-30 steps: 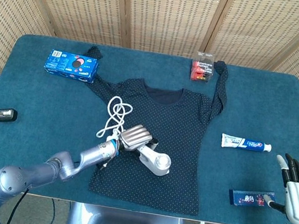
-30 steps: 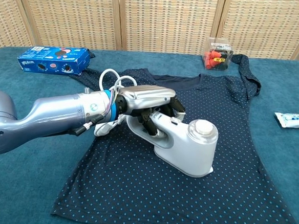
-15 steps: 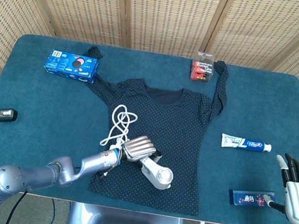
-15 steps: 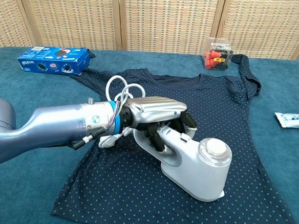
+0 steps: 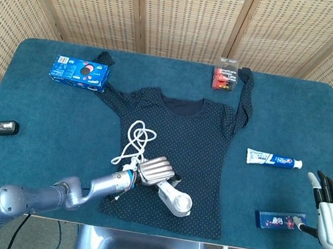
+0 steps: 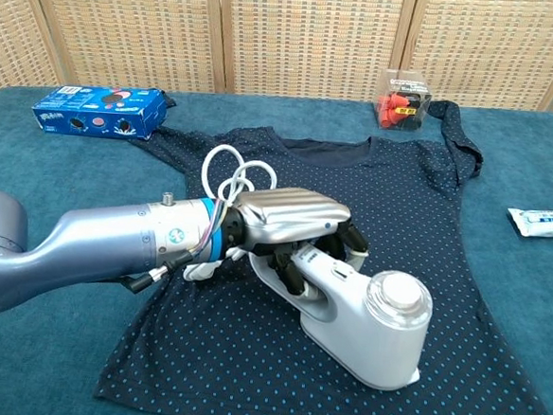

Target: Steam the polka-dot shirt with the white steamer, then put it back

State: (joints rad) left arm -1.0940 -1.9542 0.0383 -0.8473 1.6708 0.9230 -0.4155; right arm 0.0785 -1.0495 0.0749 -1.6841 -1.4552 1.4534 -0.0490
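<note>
Polka-dot shirt point(image 5: 182, 145) lies flat at table centre. Left hand point(image 6: 290, 224) grips the white steamer point(image 6: 369, 314) by its handle, head resting on the shirt's lower front. Right hand point(image 5: 330, 215) hovers empty, fingers apart, beside the table's right edge.

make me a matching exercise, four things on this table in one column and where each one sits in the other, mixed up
Things:
1. steamer
2. blue box
3. toothpaste
4. right hand

Places:
a. far left of the table, beside a sleeve
b. open at the table's near right edge
c. on the shirt, in the left hand
d. right of the shirt, on bare cloth

Pairs: 1-c, 2-a, 3-d, 4-b
</note>
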